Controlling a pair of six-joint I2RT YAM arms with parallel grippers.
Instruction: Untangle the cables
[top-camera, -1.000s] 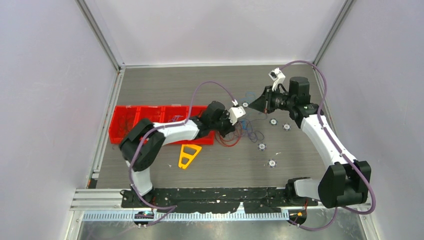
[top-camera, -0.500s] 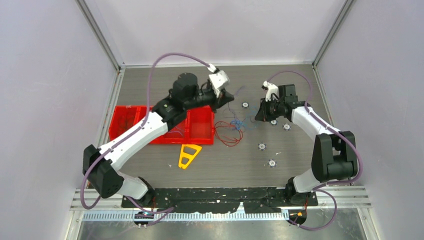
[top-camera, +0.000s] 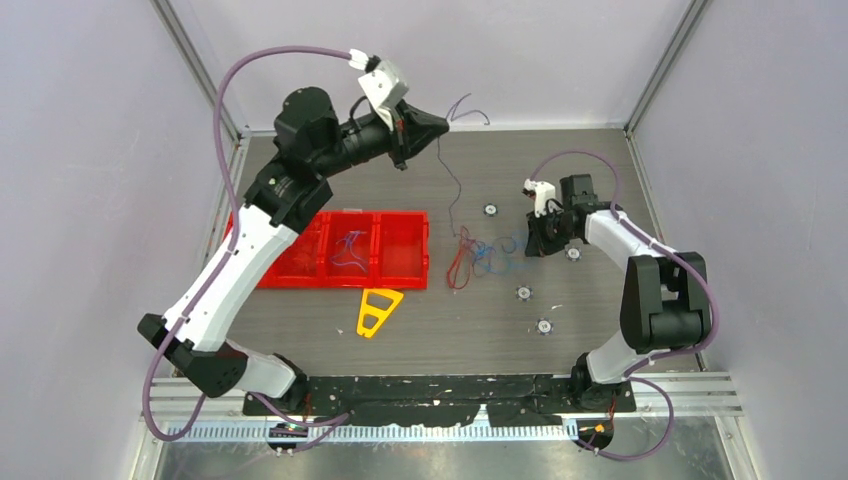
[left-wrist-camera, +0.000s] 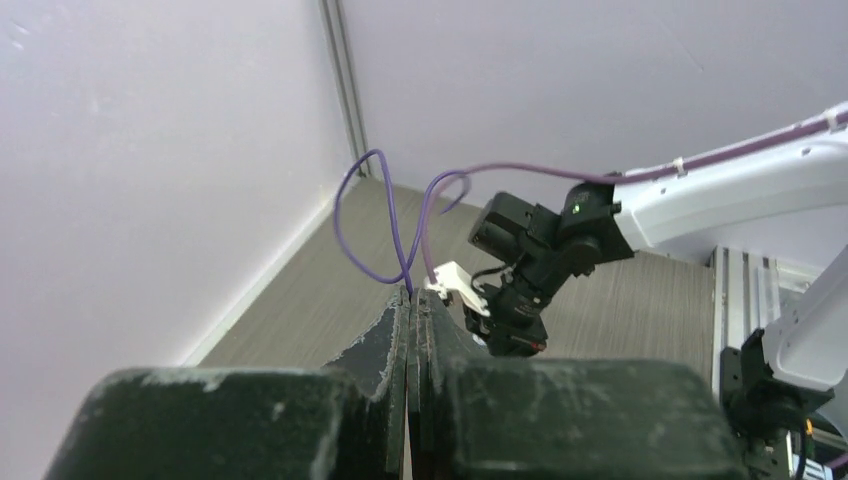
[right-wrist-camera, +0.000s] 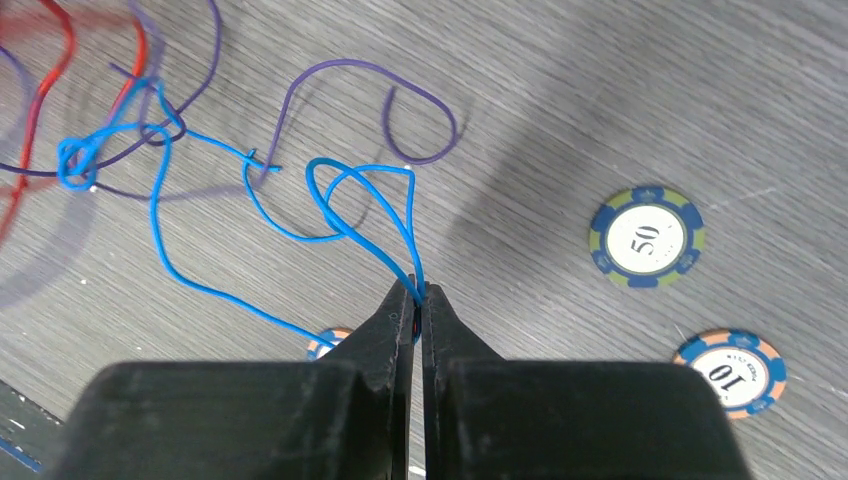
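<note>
Matt grey wood-grain table (top-camera: 600, 300) — glossy red plastic tray (top-camera: 330, 283) at left of frame, thin smooth cables (top-camera: 485, 258) at centre

Seen from above: 2 hands, i.e. left hand (top-camera: 445, 122) + right hand (top-camera: 533, 246). 1 red tray (top-camera: 405, 245) w/ 4 compartments. 1 yellow triangular piece (top-camera: 378, 310). 4 poker chips (top-camera: 523, 292) showing on counter (top-camera: 460, 335); right wrist cam catches 3. Cables (top-camera: 480, 258): 3 colours (red, blue, purple); no. of strands can't tell, too tangled.
</note>
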